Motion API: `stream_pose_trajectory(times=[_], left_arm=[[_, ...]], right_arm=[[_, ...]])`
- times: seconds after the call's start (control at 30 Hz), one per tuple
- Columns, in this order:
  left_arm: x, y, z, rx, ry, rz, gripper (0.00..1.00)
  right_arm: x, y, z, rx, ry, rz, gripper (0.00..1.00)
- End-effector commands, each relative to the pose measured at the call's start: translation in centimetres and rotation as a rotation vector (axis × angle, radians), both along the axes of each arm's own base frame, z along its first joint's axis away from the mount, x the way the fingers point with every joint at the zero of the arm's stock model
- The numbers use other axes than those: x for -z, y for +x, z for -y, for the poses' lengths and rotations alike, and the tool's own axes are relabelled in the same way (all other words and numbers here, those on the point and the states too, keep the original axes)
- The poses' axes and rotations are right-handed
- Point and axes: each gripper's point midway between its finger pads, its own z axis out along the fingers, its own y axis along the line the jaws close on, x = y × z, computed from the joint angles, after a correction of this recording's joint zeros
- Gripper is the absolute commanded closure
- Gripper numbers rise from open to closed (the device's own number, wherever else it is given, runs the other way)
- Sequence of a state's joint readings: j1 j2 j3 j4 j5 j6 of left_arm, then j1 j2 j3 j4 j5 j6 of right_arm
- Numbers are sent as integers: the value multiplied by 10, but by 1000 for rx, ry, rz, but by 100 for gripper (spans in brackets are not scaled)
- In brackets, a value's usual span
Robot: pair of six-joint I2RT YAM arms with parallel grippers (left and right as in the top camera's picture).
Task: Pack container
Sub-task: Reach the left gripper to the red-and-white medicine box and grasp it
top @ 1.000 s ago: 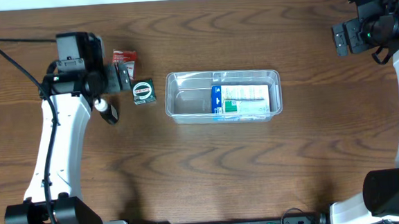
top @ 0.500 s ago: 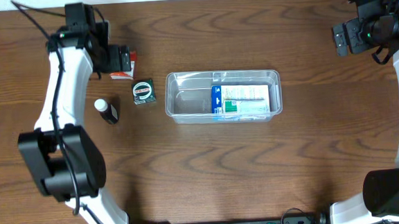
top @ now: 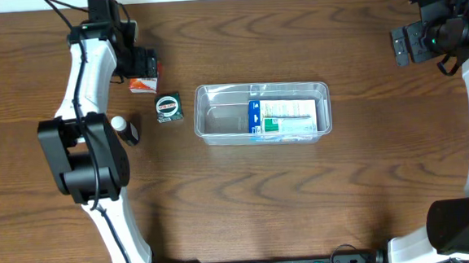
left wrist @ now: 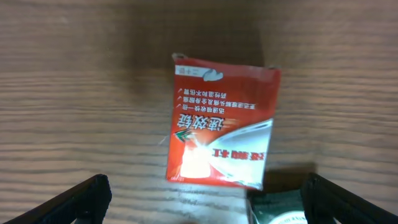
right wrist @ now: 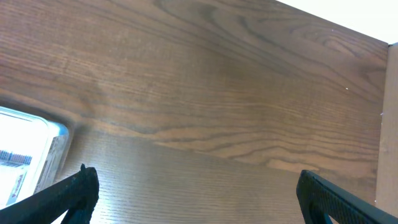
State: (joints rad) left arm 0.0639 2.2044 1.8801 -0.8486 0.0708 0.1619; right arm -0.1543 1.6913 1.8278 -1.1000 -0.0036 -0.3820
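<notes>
The clear plastic container (top: 217, 116) sits mid-table and holds a white, blue and green box (top: 284, 118) in its right half. A red and white box (top: 141, 85) lies flat to the container's left, with a dark green box (top: 168, 108) just below it. My left gripper (top: 144, 68) is open, over the far edge of the red box. In the left wrist view the red box (left wrist: 221, 127) lies ahead of the open fingers (left wrist: 205, 185), with the green box's corner (left wrist: 283, 213) at the bottom. My right gripper (top: 404, 44) is open and empty at the far right.
A small dark bottle with a white cap (top: 124, 129) lies left of the green box. The right wrist view shows bare wood between the fingers (right wrist: 196, 182) and a corner of the container (right wrist: 37, 152) at the left edge.
My left arm has swung toward the far edge of the table, and its gripper has moved from the near side of the red box to its far side. The right arm has not moved.
</notes>
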Motion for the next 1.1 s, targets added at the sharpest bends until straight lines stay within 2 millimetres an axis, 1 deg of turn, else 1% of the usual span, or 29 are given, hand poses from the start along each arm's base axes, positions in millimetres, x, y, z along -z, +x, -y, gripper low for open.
stream_pose_trajectory(times=[0.0,0.13,0.3,0.53,0.6,0.73,0.8,0.97,1.03,1.07], left_arm=[[7,4,-3,16,16,-7,2],[21,6,2,33,17,-23,2],[30,9,7,40,16,-27,2],[52,7,16,-39,-13,-62,2],[55,7,17,-45,-15,-65,2],[54,9,15,-62,-19,-57,0],[54,11,15,-73,-22,-50,4],[53,13,15,-79,-24,-42,22],[54,12,15,-79,-24,-43,26],[54,12,15,-79,-24,-44,27]], right_arm=[[-1,-1,1,16,9,3,1],[-1,-1,1,16,9,3,1],[-1,-1,1,16,9,3,1],[-1,-1,1,16,9,3,1],[-1,-1,1,16,9,3,1],[-1,-1,1,16,9,3,1],[-1,-1,1,16,9,3,1],[-1,-1,1,16,9,3,1],[-1,-1,1,16,9,3,1],[-1,-1,1,16,9,3,1]])
